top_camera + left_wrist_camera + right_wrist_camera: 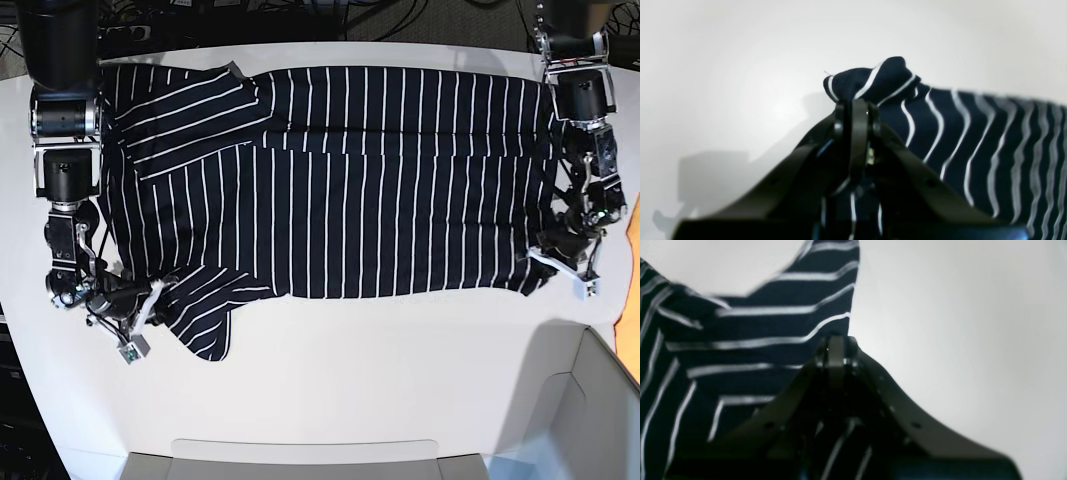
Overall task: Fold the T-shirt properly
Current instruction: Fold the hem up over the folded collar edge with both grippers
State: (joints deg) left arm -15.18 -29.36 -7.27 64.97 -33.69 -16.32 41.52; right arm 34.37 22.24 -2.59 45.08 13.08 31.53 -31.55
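Base view: low at opposite table edges, left gripper (553, 262) and right gripper (140, 297) both pinching T-shirt (360, 180) corners.

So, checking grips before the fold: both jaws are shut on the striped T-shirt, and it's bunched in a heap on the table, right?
Not bunched. The base view shows the T-shirt spread out flat across the table. The rest holds: the left gripper and right gripper each pinch its fabric.
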